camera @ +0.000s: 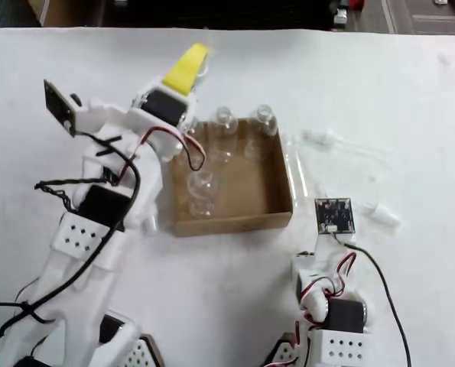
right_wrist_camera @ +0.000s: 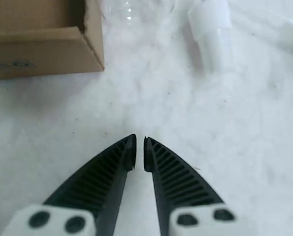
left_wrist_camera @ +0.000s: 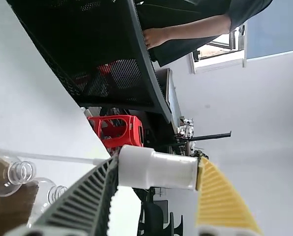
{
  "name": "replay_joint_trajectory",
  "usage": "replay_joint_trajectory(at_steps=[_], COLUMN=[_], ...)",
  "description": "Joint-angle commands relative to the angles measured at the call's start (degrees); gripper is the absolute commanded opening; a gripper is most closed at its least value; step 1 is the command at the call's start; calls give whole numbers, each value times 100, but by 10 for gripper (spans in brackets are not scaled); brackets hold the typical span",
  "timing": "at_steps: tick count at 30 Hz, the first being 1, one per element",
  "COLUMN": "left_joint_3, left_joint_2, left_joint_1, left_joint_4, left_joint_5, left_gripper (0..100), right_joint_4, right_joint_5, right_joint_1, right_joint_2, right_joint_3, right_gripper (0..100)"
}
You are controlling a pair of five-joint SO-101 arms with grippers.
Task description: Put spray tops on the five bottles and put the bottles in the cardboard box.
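My left gripper (left_wrist_camera: 159, 173) is shut on a white spray top (left_wrist_camera: 148, 166), whose thin tube (left_wrist_camera: 48, 157) trails toward the clear bottle necks (left_wrist_camera: 21, 171) below it. From above, that gripper (camera: 190, 67), with its yellow finger, hangs over the back left corner of the cardboard box (camera: 277, 200). Several clear bottles (camera: 202, 185) stand or lie in the box, two of them along its far wall (camera: 264, 116). My right gripper (right_wrist_camera: 140, 153) is shut with nothing in it, low over the table in front of the box corner (right_wrist_camera: 89, 46). A loose spray top (right_wrist_camera: 212, 34) lies beyond it.
Two loose spray tops (camera: 319, 138) (camera: 384, 215) lie on the white table right of the box. The right arm (camera: 330, 310) sits folded near the front edge. A clear bottle (right_wrist_camera: 131, 10) rests beside the box. A person's arm (left_wrist_camera: 185, 30) shows in the room behind.
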Motion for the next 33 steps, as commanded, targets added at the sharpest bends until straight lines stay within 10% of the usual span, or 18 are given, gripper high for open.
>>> replay_joint_trajectory(at_steps=[1, 16, 25, 33], left_joint_3=[-105, 0, -9, -9], left_joint_2=[84, 453, 462, 497], left_joint_1=[-13, 40, 303, 268], left_joint_4=[-246, -220, 185, 185], left_joint_5=[-79, -466, -492, -475], left_gripper=[24, 25, 351, 313], right_joint_4=[31, 31, 31, 31], right_joint_5=[-9, -9, -9, -9], right_joint_1=[13, 13, 13, 13], right_joint_2=[-4, -4, -4, -4], right_joint_3=[53, 53, 53, 53], right_gripper=[18, 18, 18, 18])
